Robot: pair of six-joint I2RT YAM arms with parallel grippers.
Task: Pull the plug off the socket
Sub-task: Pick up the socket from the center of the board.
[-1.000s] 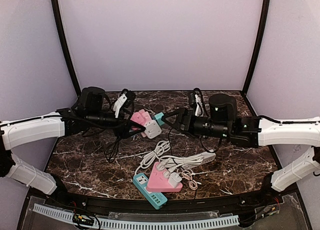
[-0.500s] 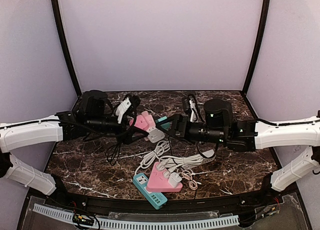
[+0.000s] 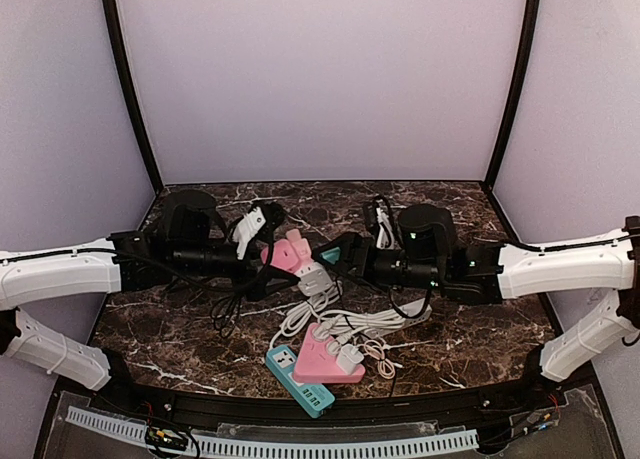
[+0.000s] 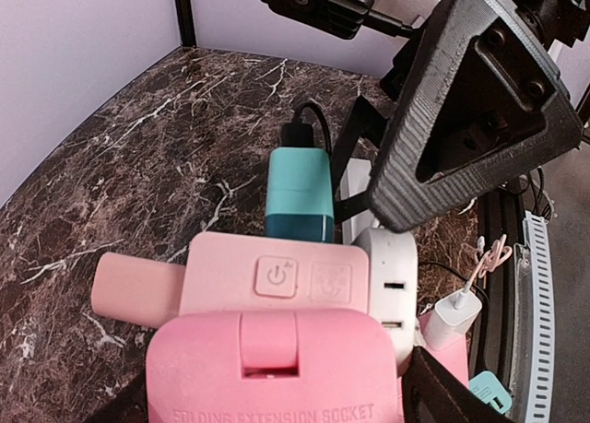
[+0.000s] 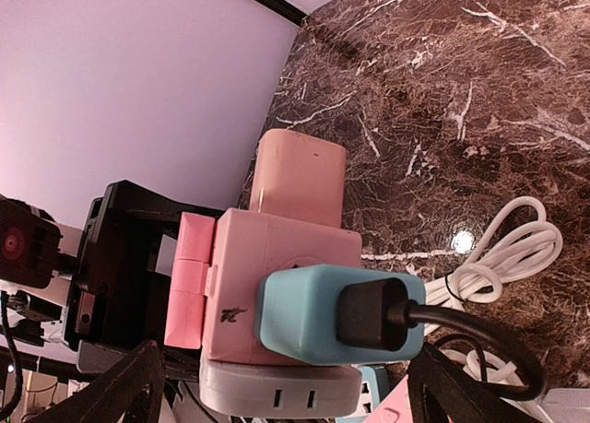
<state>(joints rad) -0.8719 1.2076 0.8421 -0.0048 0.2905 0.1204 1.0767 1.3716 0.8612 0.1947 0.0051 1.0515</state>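
the left pincer (image 3: 262,262), reaching in from 9 o'clock, is clenched on the pink socket (image 3: 288,251) and holds it off the worktop (image 3: 180,319) near the middle. the teal plug (image 3: 329,255) sits fully seated in the socket's face toward 3 o'clock, and a white adapter (image 3: 313,276) hangs on the side toward 5 o'clock. the right pincer (image 3: 345,254) comes from 3 o'clock with its jaws spread to either side of the plug and gripping nothing. by my reading the socket is braced and the approach made, but the grasp on the plug and the pull itself are both left to do. the overhead view shows the spare pink socket (image 3: 325,359) and teal power strip (image 3: 298,381) lying toward 6 o'clock on the worktop. the left wrist view gives the socket's power button and lettering, with the plug pointing to 12 o'clock. the right wrist view shows the black cable (image 5: 470,326) leaving the plug toward 3 o'clock, and that no gap is opened between plug and socket.
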